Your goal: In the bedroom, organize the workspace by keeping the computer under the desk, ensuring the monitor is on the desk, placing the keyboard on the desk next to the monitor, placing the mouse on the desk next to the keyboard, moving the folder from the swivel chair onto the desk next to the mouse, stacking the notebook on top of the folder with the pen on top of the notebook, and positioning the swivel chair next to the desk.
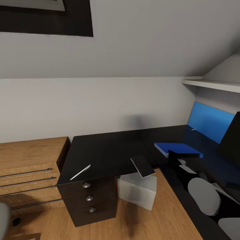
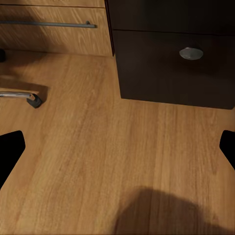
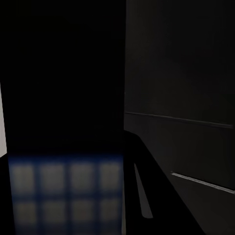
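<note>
Head view: pen (image 1: 80, 172) lies on the black desk (image 1: 106, 150) above the drawers; notebook (image 1: 142, 166) overhangs the desk's front edge above the white computer (image 1: 137, 190); blue folder (image 1: 177, 149) farther right, held by the right claw above the desk. Left wrist view: plank floor (image 2: 93, 161), bottom drawer knob (image 2: 191, 53); left claw (image 2: 117, 152) spread wide, holding nothing. Right wrist view is dark: right claw holds the folder.

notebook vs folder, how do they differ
The notebook is nearly black; the folder is bright blue. The notebook looks smaller than the folder. The notebook sits at the desk edge, partly overhanging, above the white computer; the folder is held in the right claw, above the desk to the right. Both are flat rectangles.
</note>
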You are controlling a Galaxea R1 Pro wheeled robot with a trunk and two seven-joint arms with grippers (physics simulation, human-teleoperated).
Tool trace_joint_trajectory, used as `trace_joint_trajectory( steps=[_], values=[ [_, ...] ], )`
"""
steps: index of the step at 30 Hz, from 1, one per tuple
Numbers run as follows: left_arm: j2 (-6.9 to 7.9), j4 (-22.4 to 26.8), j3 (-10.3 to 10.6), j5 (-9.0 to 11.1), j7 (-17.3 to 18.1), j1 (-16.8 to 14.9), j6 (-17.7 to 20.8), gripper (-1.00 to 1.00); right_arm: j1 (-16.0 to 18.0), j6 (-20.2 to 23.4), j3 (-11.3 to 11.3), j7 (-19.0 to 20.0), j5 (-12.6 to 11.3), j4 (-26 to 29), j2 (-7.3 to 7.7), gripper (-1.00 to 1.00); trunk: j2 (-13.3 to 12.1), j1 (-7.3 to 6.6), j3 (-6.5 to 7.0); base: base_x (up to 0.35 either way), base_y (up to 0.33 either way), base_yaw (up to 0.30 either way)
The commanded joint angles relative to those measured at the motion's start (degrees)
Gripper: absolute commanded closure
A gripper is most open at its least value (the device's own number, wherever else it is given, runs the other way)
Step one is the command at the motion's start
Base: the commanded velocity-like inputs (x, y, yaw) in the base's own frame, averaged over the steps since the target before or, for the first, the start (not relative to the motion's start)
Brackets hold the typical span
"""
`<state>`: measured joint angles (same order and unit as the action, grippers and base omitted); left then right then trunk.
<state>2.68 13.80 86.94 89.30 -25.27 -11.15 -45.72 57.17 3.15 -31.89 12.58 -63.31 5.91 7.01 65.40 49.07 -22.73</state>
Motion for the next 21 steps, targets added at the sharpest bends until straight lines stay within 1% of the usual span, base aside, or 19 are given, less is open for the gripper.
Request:
trace_joint_trajectory(
  steps=[1,5,8,12,21],
  values=[
    [0.08,0.21,0.48,0.07,-0.57,-0.07,-0.14,-1.00,0.04,0.23,-0.04,0.16,-0.49,-0.04,0.04,1.00,0.04,0.01,-0.06,0.025,-0.005,0.000],
    [0.02,0.25,0.37,-0.05,-0.65,-0.07,-0.15,-1.00,0.04,-0.47,0.05,0.03,-0.43,-0.02,0.21,1.00,0.04,0.01,-0.06,0.010,-0.002,0.000],
    [-0.08,0.26,0.27,-0.09,-0.86,-0.04,-0.16,-1.00,0.04,-1.77,0.07,0.00,-0.45,-0.02,1.13,1.00,0.04,0.01,-0.06,0.002,0.000,0.000],
    [-0.12,0.26,0.30,-0.03,-0.92,-0.05,-0.09,-1.00,0.04,-2.13,0.08,-0.01,-0.45,0.01,1.59,1.00,1.65,0.88,-0.78,0.000,0.000,0.000],
    [-0.13,0.26,0.33,-0.01,-0.93,-0.06,-0.06,-1.00,0.04,-2.23,0.08,-0.01,-0.42,0.07,1.69,1.00,5.26,2.86,-2.40,0.000,0.000,0.000]
  ],
)
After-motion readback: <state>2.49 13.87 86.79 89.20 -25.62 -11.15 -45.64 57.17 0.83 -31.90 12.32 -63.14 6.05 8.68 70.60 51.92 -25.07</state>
